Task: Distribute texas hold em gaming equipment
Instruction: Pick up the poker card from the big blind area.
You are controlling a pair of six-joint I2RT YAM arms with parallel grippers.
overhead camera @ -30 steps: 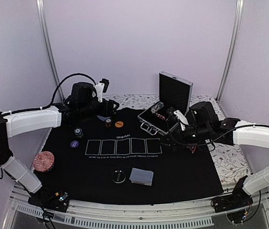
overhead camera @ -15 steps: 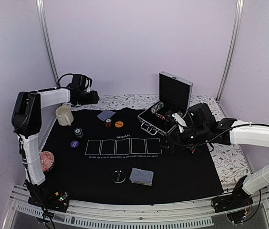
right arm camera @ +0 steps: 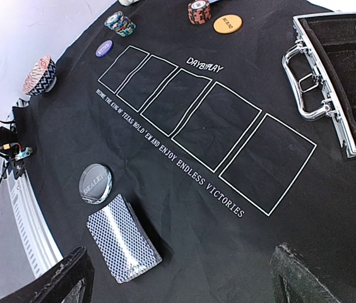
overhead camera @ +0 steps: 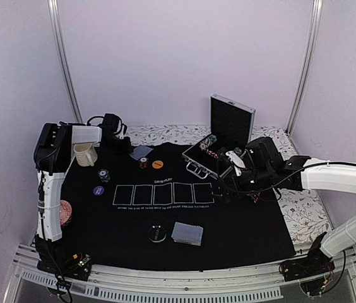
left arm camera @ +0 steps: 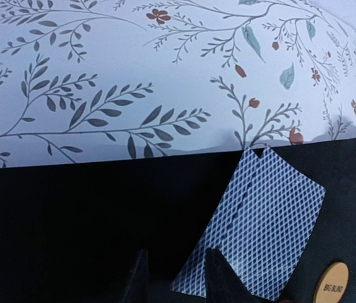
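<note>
Item 1. Two overlapping grey-blue-backed playing cards lie face down and flat at the far edge of the black mat (left arm camera: 71, 221), left of centre. Their far corners reach the border with the floral tablecloth (left arm camera: 134, 76).

Item 2. An orange disc (left arm camera: 331, 285) lettered BIG BLIND lies near the cards, on their near right and apart from them. A reddish chip stack (right arm camera: 198, 11) stands just left of that disc.

Item 3. A green-and-blue chip stack (right arm camera: 120, 23) stands further left, with a purple disc (right arm camera: 104, 48) on its near side.

Item 4. The remaining deck (right arm camera: 122, 237) sits squared up near the mat's near edge. A round disc marked DEALER (right arm camera: 95, 183) lies just to its left. None of the five printed card outlines (right arm camera: 203, 126) at mid-mat has a card on it.

Item 5. The left gripper (left arm camera: 177, 265) is low over the mat, at the near left corner of the two cards. Its jaws stand narrowly apart with nothing between them.

Item 6. The right gripper (right arm camera: 181, 281) hangs over the right part of the mat. Its jaws are spread wide and grasp nothing.

Item 7. The open aluminium case (right arm camera: 329, 82) stands at the far right with chips inside. A cream mug (overhead camera: 84, 153) is at the far left, and a patterned bowl (right arm camera: 39, 74) is at the left edge.
</note>
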